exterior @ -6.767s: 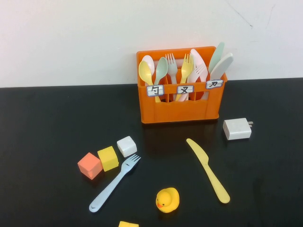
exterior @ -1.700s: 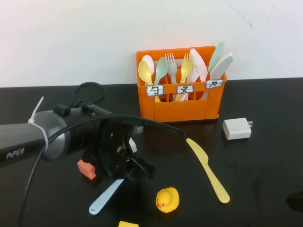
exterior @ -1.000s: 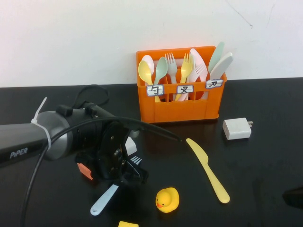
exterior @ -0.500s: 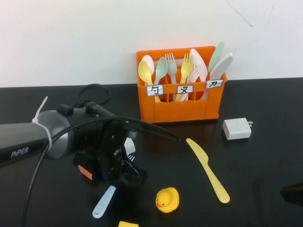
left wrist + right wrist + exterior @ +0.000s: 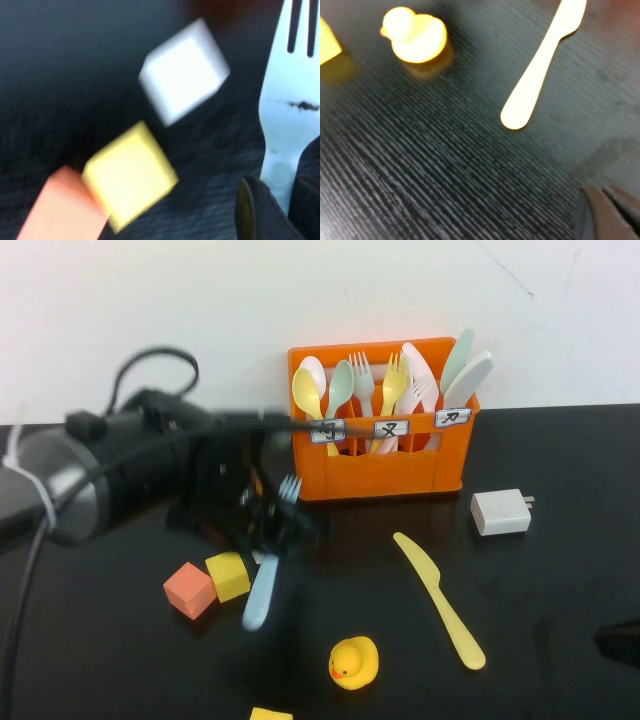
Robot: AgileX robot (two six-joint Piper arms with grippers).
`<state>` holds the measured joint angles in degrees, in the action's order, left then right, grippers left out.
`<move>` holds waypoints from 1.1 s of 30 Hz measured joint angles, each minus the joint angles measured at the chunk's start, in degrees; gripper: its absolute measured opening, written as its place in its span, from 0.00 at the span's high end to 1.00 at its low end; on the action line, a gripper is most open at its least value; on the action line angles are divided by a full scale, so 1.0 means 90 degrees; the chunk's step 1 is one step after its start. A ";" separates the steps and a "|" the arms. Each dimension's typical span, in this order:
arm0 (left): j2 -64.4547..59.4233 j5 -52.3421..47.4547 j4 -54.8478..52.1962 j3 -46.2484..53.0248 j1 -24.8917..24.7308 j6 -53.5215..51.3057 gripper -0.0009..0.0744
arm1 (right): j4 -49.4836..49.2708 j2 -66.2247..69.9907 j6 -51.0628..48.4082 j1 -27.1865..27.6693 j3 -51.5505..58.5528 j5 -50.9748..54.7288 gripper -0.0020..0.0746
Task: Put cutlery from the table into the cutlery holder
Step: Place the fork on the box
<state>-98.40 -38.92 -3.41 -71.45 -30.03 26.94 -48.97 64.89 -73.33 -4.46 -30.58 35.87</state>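
Observation:
My left gripper (image 5: 266,528) is shut on the pale blue fork (image 5: 262,585) and holds it above the black table (image 5: 560,570), just left of the orange cutlery holder (image 5: 380,472). The fork hangs tilted, tines up near the holder's left wall. In the left wrist view the fork (image 5: 287,125) runs out from between the jaws of the left gripper (image 5: 282,202). The pale yellow knife (image 5: 440,600) lies flat on the table, right of centre, and shows as the knife (image 5: 540,75) in the right wrist view. My right gripper (image 5: 612,210) is shut and empty, low at the table's near right corner.
A red cube (image 5: 190,590) and a yellow cube (image 5: 228,575) sit under the left arm, with a white cube (image 5: 182,70) beside them. A yellow rubber duck (image 5: 353,662) stands near the front. A white charger block (image 5: 500,512) lies right of the holder, which holds several utensils.
The left gripper closed on the fork, then lifted it off the table and carried it back towards the holder. The right arm moved to the near right corner.

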 joint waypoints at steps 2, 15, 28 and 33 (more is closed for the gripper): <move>0.0078 0.0264 0.0009 -0.0243 0.0000 0.0066 0.86 | -0.0025 0.0000 0.0000 0.0000 0.0000 -0.0063 0.98; 0.0053 0.4800 0.0014 -0.0658 0.0000 0.0446 0.86 | -0.0035 0.0000 0.0012 0.0000 0.0000 -0.0102 0.98; -0.1122 0.7495 -0.0178 -0.0698 0.0000 -0.0773 0.86 | 0.0014 0.0000 -0.0370 0.0000 0.0000 0.0156 0.98; -0.1529 0.7812 -0.0124 -0.0698 0.0000 -0.1159 0.86 | 0.0014 0.0000 -0.0422 0.0000 0.0000 0.0188 0.98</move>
<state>-112.16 31.39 -4.52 -77.74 -30.03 16.51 -48.84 64.89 -77.13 -4.46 -30.58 37.56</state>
